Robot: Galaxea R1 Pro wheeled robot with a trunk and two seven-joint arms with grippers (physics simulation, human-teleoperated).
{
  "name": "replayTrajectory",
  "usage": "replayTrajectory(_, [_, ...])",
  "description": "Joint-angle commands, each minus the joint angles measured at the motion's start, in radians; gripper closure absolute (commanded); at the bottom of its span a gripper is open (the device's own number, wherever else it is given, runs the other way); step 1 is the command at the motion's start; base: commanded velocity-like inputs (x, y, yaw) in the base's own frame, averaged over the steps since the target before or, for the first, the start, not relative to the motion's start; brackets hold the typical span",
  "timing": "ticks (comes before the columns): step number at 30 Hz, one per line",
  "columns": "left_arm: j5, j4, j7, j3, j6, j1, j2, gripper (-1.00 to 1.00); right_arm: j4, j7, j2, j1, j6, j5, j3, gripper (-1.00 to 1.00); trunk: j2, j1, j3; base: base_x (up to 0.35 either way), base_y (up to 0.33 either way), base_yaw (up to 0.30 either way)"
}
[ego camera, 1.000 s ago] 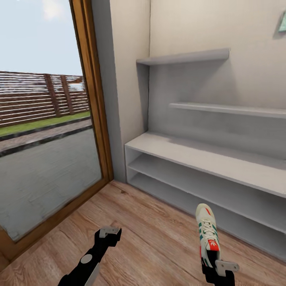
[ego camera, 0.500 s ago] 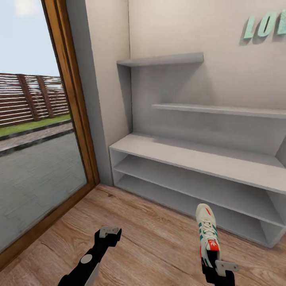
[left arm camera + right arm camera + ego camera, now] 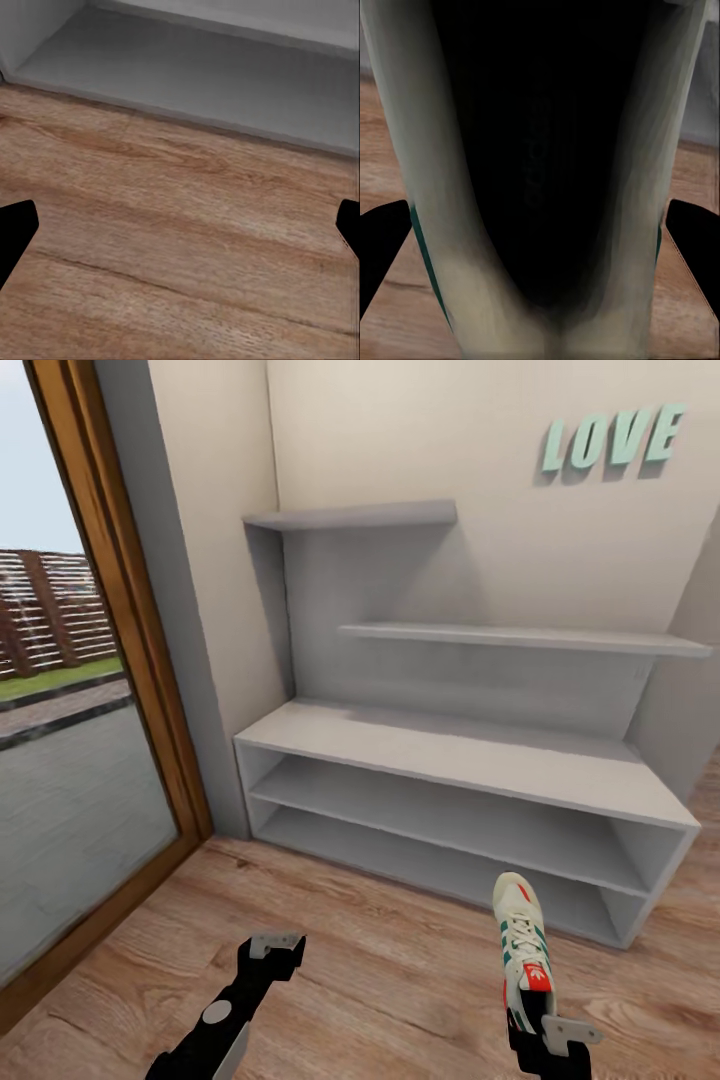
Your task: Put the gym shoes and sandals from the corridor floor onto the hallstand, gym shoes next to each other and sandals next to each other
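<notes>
A white gym shoe (image 3: pixel 522 945) with green stripes and a red-orange tongue patch hangs over the corridor floor (image 3: pixel 400 970), toe pointing at the hallstand (image 3: pixel 450 750). My right gripper (image 3: pixel 538 1015) is shut on its heel. In the right wrist view the shoe's dark opening (image 3: pixel 540 150) sits between the fingers of that gripper (image 3: pixel 540 240). My left gripper (image 3: pixel 275 947) is open and holds nothing, low over the planks short of the hallstand's bottom shelf (image 3: pixel 225 75). The left wrist view has its black fingertips (image 3: pixel 15 232) wide apart. The sandals are out of view.
A glass door in a brown wooden frame (image 3: pixel 120 660) runs along the left, close to the hallstand's left end. Teal LOVE letters (image 3: pixel 612 440) hang on the wall above it. A wall corner (image 3: pixel 700 680) closes in at its right end.
The camera has swung right: the hallstand has slid left in the picture and its right end and the LOVE letters have come into view. Both grippers hold the same pose, shoe still gripped.
</notes>
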Motion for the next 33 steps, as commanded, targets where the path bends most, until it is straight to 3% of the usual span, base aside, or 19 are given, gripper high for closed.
replayTrajectory(1, [0.002, 0.001, -0.002, -0.001, -0.003, 0.000, 0.000, -1.00, 0.001, -0.003, 0.000, -0.001, -0.002, 0.003, 0.000, 1.00, 0.000, 0.000, 0.000, 0.000, 0.000, -0.256])
replayTrajectory(33, [0.002, 0.024, -0.002, -0.001, -0.008, 0.000, 0.002, -1.00, 0.001, -0.004, 0.000, -0.001, -0.002, 0.001, 0.000, 1.00, 0.000, 0.000, 0.005, 0.000, 0.000, -0.256])
